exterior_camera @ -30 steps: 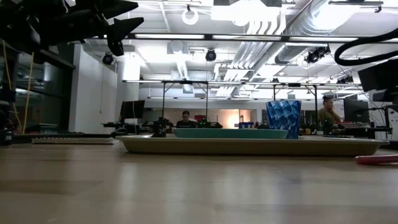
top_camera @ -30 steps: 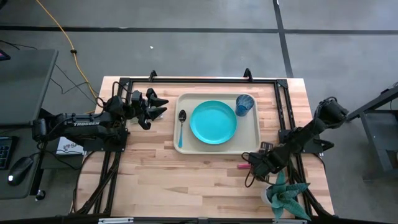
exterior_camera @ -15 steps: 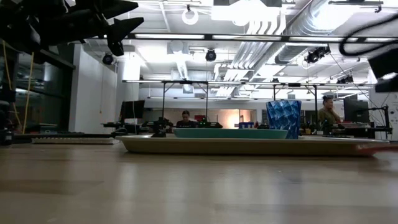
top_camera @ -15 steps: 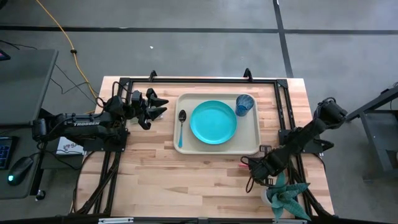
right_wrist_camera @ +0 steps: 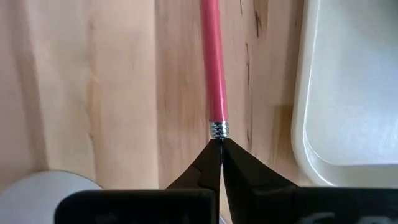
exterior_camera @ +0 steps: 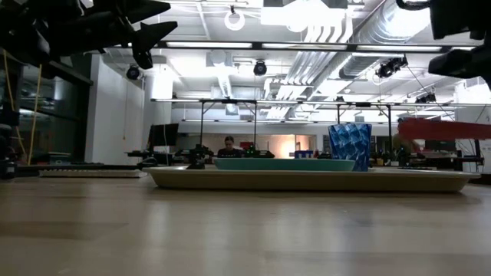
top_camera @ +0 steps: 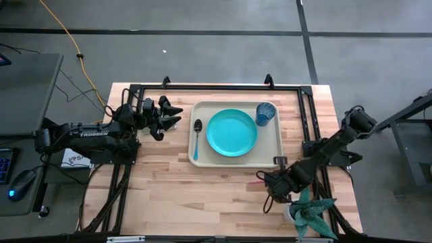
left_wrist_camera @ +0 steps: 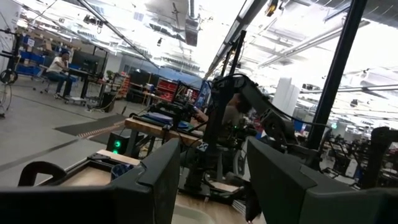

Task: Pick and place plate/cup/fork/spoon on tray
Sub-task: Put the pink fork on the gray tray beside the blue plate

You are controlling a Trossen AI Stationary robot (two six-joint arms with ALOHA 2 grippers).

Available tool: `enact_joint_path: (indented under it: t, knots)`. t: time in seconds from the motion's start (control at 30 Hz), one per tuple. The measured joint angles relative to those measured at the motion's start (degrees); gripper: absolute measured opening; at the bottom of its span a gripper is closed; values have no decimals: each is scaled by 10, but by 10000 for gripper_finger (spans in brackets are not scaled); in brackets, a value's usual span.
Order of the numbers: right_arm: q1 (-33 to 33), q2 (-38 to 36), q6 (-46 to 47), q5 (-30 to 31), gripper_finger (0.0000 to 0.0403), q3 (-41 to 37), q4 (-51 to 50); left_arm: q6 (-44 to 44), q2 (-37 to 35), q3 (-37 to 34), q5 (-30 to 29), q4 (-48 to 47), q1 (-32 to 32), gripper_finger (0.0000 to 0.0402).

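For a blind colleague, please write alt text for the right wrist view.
The right gripper is shut on the fork, holding it at the metal end of its red-pink handle above the wooden table. A corner of the beige tray lies beside it.

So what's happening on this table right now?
Two robot arms are setting a large beige plastic tray. The round turquoise plate, the small translucent blue cup and the blue-handled spoon already lie on it. The right gripper, near the tray's front right corner, has its jaws shut on the red-handled fork and holds it above the wooden table. The left gripper waits, jaws open, left of the tray.
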Motion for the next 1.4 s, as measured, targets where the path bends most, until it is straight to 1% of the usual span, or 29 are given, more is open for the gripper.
enact_joint_path:
  t: [0.27, 0.53, 0.8, 1.4]
  knots:
    - [-13, 0, -7, 8, 2, 4, 2, 0, 0, 0, 0, 0, 0, 168]
    - [-28, 0, -25, -4, 1, 4, 4, 1, 0, 0, 0, 0, 0, 168]
    - [-29, 0, -22, -8, 0, 4, 6, -13, 0, 0, 0, 0, 0, 168]
    - [-28, -1, -19, -15, 0, 4, 7, -13, 0, 0, 0, 0, 0, 168]
